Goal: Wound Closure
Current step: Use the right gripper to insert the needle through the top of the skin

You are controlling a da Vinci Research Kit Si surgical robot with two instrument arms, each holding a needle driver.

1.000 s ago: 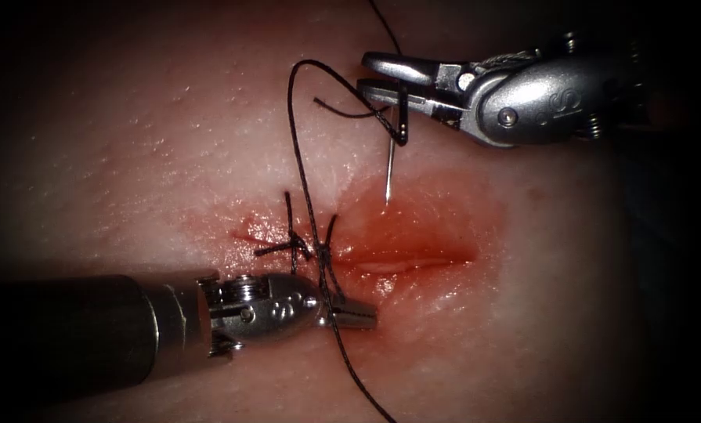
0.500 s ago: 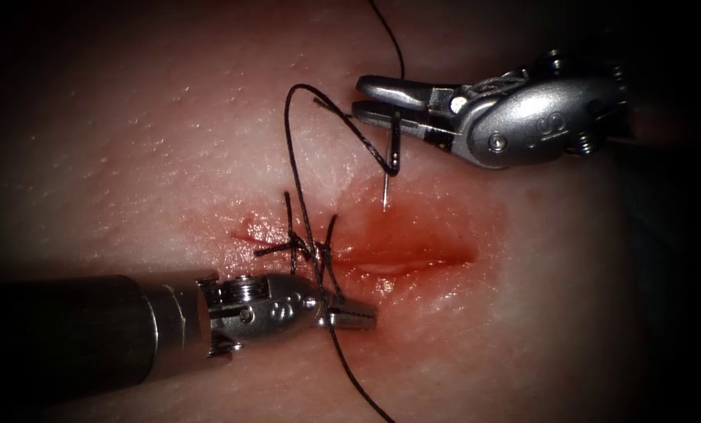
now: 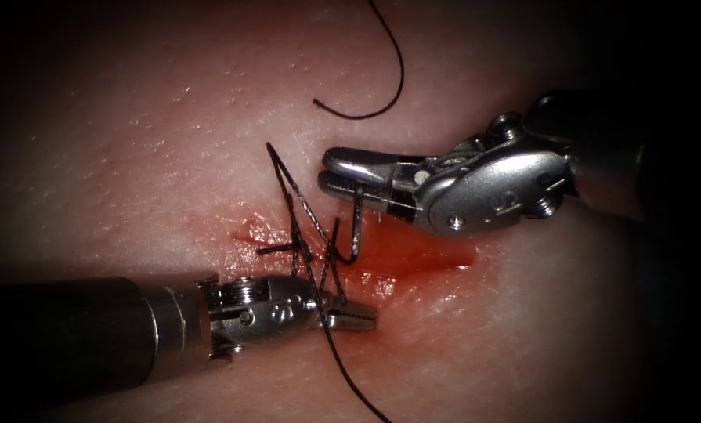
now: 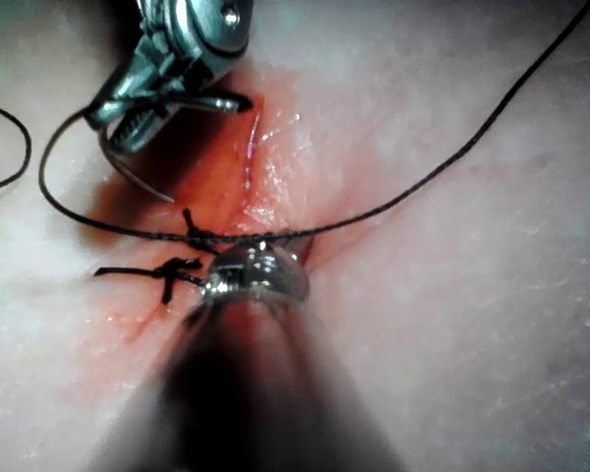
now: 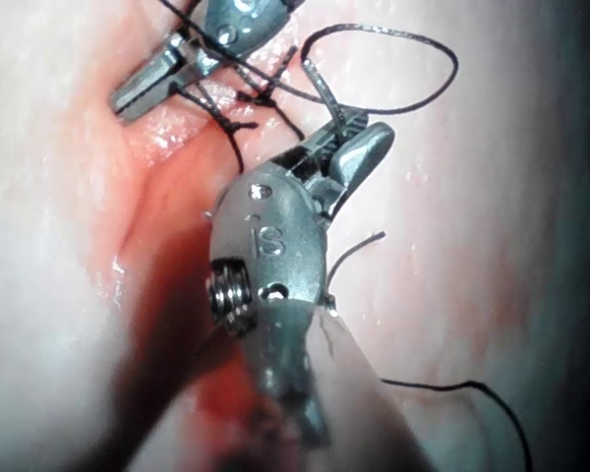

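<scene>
Needle, stiff, thin and likely slippery, is clamped near its blunt end by right tool at 12 o'clock of cut; left tool is closed under limp thread.

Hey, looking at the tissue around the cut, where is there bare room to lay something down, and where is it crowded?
Bare tissue lies left of the cut, above the left tool. It is crowded at the cut: the right tool holds the needle over it, beside the knots, and the thread crosses over the left tool.
</scene>
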